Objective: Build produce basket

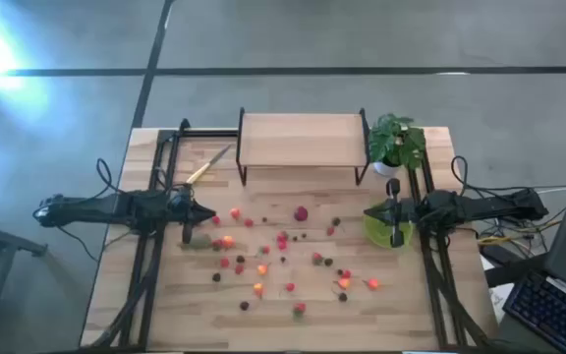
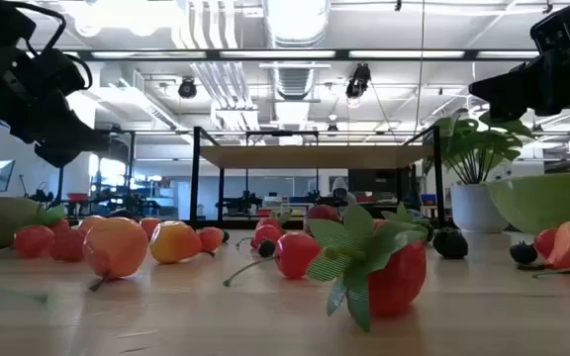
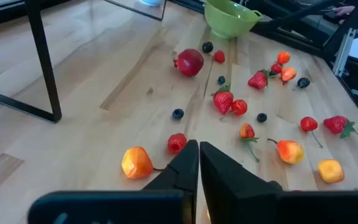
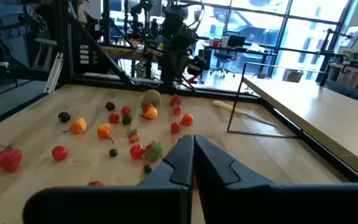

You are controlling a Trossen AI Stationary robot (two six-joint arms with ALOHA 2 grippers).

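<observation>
The lime-green produce basket [image 1: 379, 232] stands on the table at the right, also seen in the low view [image 2: 552, 198] and the left wrist view [image 3: 230, 15]. Produce lies scattered over the table's middle: small red, orange and dark fruits [image 1: 283, 241], a strawberry [image 2: 389, 265] and a brownish-green kiwi [image 4: 152, 98] at the left. My left gripper [image 1: 187, 236] hangs shut above the table's left side, beside the kiwi [image 1: 200, 239]. My right gripper [image 1: 395, 239] hangs shut above the basket. Both hold nothing.
A wooden shelf on a black frame [image 1: 301, 140] stands at the far middle. A potted plant [image 1: 396, 144] stands at the far right, behind the basket. A yellow-handled knife [image 1: 207, 167] lies at the far left.
</observation>
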